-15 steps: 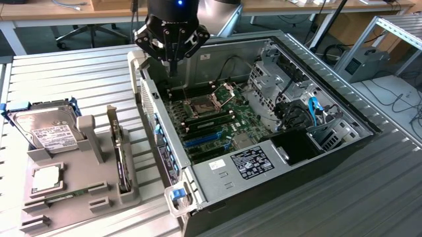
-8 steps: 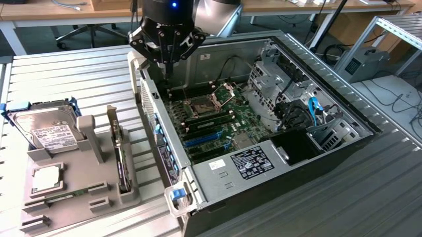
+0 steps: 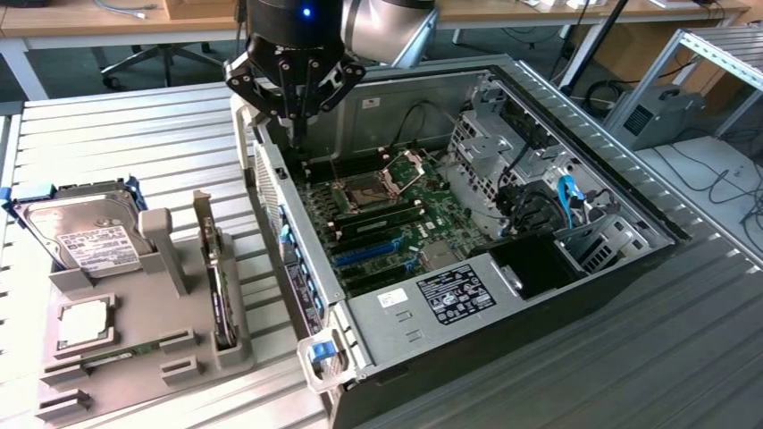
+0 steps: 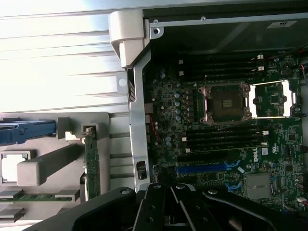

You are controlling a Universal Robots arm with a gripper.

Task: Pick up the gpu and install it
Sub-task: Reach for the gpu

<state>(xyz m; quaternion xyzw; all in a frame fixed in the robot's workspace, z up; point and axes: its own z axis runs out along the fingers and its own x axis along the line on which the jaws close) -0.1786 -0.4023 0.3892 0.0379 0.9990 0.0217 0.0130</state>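
Observation:
The gpu [image 3: 214,268] stands on its edge in a slot of the grey holder [image 3: 143,357], at the exterior view's left of the open computer case [image 3: 477,295]. In the wrist view the gpu [image 4: 91,163] appears as a thin green strip beside the case wall. My gripper [image 3: 295,134] hangs shut above the case's far corner, over its side wall and the motherboard [image 3: 381,223], and holds nothing. It is well apart from the gpu. My gripper [image 4: 166,204] sits below and left of the blue slots of the motherboard [image 4: 216,144] in the wrist view.
A silver hard drive [image 3: 84,234] with blue rails, a square processor [image 3: 84,323] and a memory stick [image 3: 120,353] share the holder. Drive cages and cables [image 3: 537,197] fill the case's far side. Desks and a chair stand behind.

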